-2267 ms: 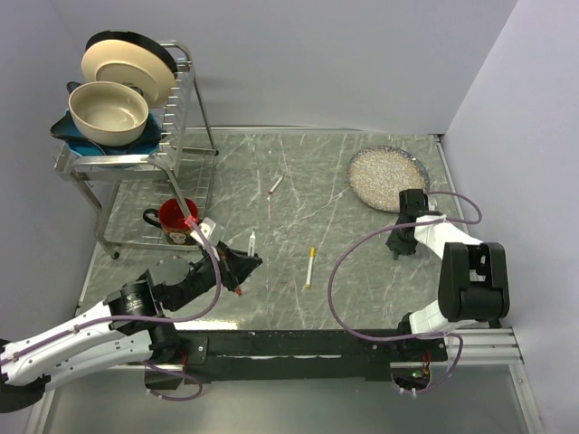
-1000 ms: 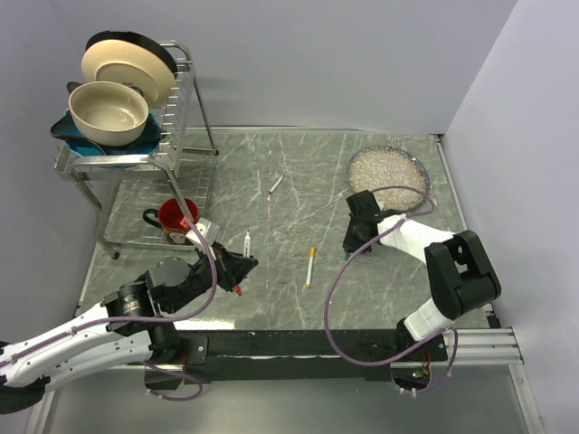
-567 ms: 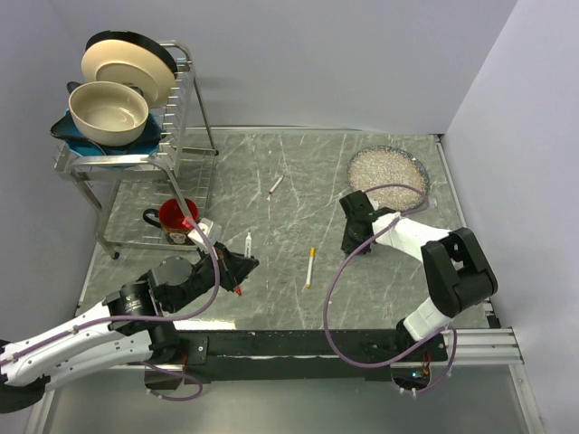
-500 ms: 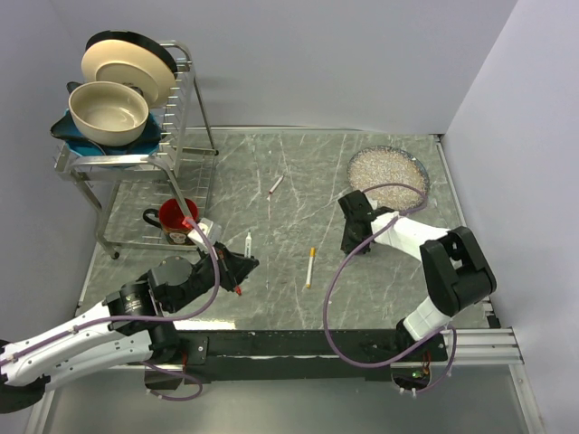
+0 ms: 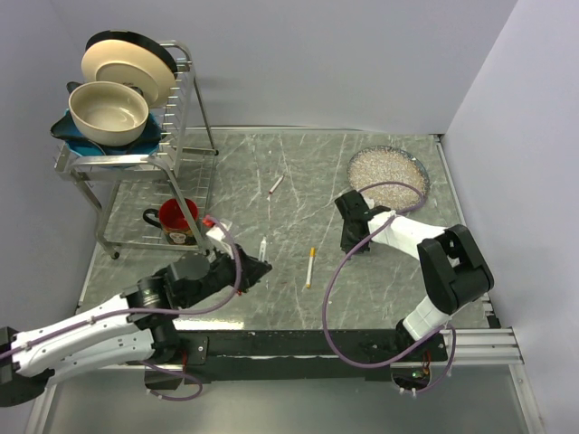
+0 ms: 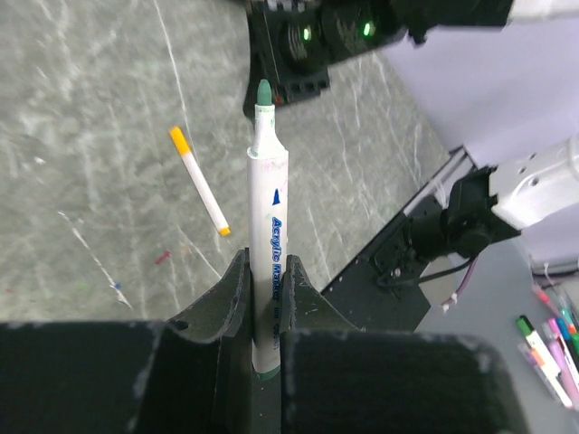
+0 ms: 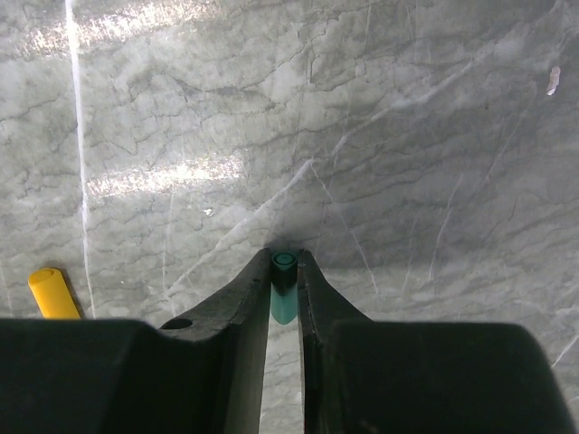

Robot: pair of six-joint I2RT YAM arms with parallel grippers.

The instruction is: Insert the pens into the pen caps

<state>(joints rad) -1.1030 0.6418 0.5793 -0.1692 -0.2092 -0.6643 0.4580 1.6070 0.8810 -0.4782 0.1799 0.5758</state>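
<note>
My left gripper (image 5: 256,268) is shut on a white pen (image 5: 261,247), held upright left of the table's middle. In the left wrist view the pen (image 6: 268,181) stands between my fingers (image 6: 233,289), its green tip pointing toward the right gripper (image 6: 289,54). My right gripper (image 5: 348,244) is shut on a green cap (image 7: 284,298), open end facing outward, just above the table. A pen with a yellow cap (image 5: 310,267) lies between the two grippers; it also shows in the left wrist view (image 6: 199,181). A third pen (image 5: 276,184) lies farther back.
A metal dish rack (image 5: 185,136) with a bowl and plates stands at the back left. A red mug (image 5: 176,215) sits at its foot. A round tray of white granules (image 5: 387,174) sits at the back right. A small red bit (image 6: 163,258) lies on the marble.
My right gripper has swung left from beside the tray toward the table's middle with the green cap. My left gripper has moved right with the pen, toward the right gripper.
</note>
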